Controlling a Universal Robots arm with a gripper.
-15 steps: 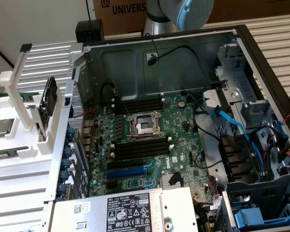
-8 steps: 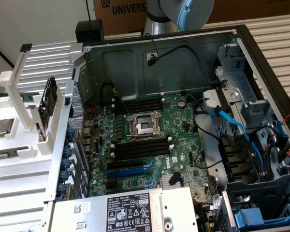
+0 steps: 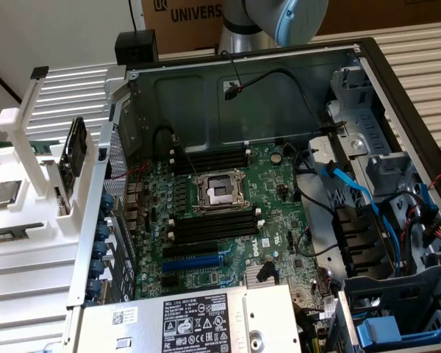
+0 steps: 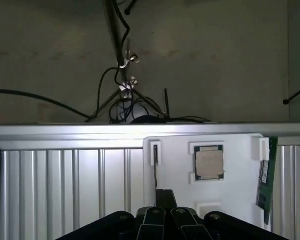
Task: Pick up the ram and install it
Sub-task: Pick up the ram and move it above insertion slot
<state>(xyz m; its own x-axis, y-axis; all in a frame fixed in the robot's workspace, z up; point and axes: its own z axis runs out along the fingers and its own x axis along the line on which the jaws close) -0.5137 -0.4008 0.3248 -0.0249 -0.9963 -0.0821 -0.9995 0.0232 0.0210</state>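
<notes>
You're looking at an open PC case [image 3: 198, 103] lying on its side, w/ the green mobo [image 3: 279, 220] facing up. On the mobo there's a CPU socket [image 3: 220, 193] in the middle, black memory slots [image 3: 209, 158] on both sides of it, and a blue expansion slot [image 3: 195, 262] nearer the PSU [image 3: 191, 320], which carries a printed label. A blue cable [image 3: 353, 184] runs across the drive bays on the ext. view's right. The arm [image 3: 279, 18] shows as a grey joint above the far wall of the case, in front of a cardboard box [image 3: 184, 15].

From the wrist cam, your claw [image 4: 166, 202] faces a white parts holder [image 4: 175, 172] that rests on a ribbed metal table [image 4: 65, 185]. The claw's fingers are pressed fully together w/ nothing between them.

The ram [image 4: 264, 175] is not picked up yet. It stands on its long edge in a bracket at one end of the holder, a green board w/ a white label, well apart from the claw. A CPU chip [image 4: 209, 164] lies flat in a square recess, between the ram and a thin black part [image 4: 155, 160] held in another bracket.

In the ext. view the holder stands outside the case, on the ext. view's left. Beyond the table, dark cords and tripod legs [image 4: 122, 95] stand on a plain floor.
</notes>
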